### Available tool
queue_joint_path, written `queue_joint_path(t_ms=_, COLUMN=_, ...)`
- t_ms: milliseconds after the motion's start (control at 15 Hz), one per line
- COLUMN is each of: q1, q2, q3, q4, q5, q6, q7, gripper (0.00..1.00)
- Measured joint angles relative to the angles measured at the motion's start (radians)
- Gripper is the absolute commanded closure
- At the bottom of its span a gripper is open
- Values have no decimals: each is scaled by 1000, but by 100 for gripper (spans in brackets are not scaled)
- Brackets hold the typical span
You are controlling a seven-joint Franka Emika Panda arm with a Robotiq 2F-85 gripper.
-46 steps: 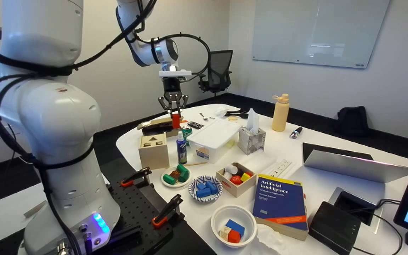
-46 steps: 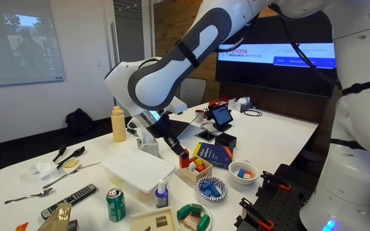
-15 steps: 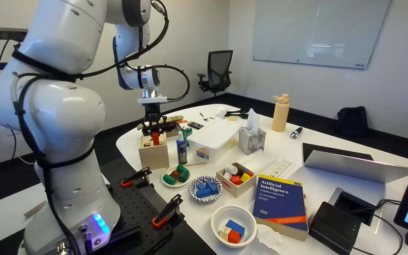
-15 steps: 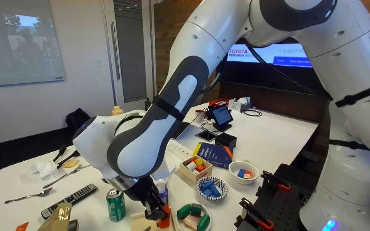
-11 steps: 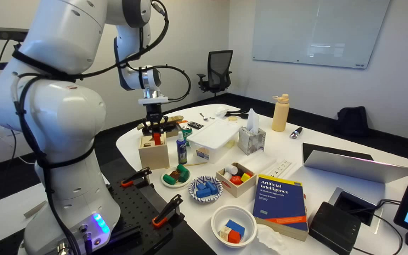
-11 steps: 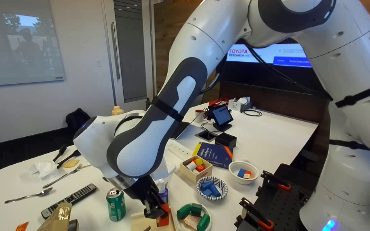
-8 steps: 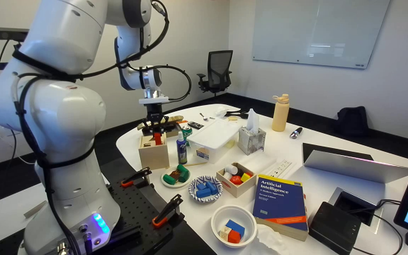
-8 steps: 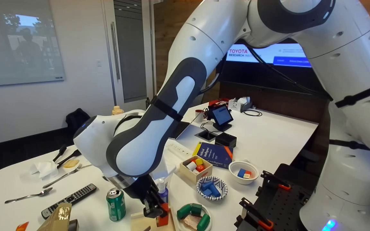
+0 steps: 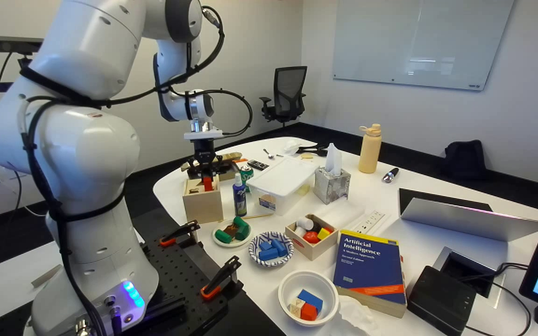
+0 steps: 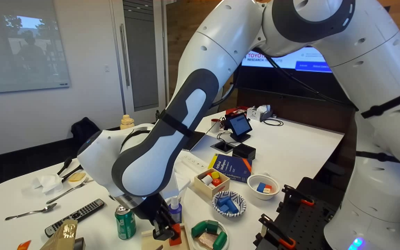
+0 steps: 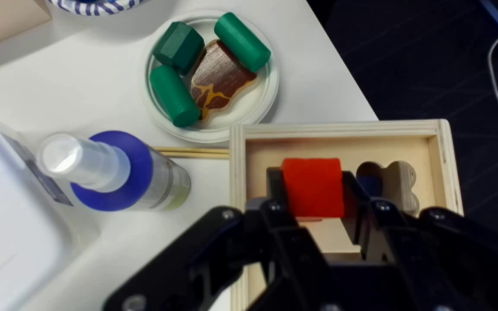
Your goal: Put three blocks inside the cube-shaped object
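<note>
My gripper [image 11: 311,186] is shut on a red block [image 11: 314,188], one finger on each side of it. The block hangs upright over the recessed top of the tan wooden cube-shaped object [image 9: 202,206], close above it or touching; I cannot tell which. In the wrist view the box's rim [image 11: 339,128] frames the block, and a lobed hole to the right shows something dark blue inside. The hole under the block is mostly hidden. A white bowl [image 9: 284,298] holds a red block [image 9: 309,311] and a blue block [image 9: 311,300]. Several blue blocks [image 10: 228,204] lie in a patterned bowl [image 10: 242,210].
Beside the box stand a purple spray bottle [image 9: 240,198] and a plate [image 11: 270,93] with green pieces. Behind are a green can [image 10: 125,222] and a lidded plastic bin [image 9: 287,177]. An open wooden tray [image 9: 313,247] with coloured pieces and a thick book [image 9: 369,266] lie further along.
Over about three seconds the gripper carried the red block across and down to the box top. In the last second it shifted only slightly over the top, the grip unchanged.
</note>
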Motion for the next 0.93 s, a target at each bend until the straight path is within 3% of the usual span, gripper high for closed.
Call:
queue_joint_path(t_ms=267, q1=6, q2=-1, q3=2, q4=6, q5=0, q6=0, q7=-6, gripper=4)
queue_joint_path(t_ms=333, q1=3, q2=-19, q3=6, q4=-2, q5=0, q6=0, q7=-14, gripper=1)
queue_joint_path(t_ms=933, q1=-73, q2=-463, q3=6, q4=-316, q5=165, q6=-76, q7=88, gripper=0)
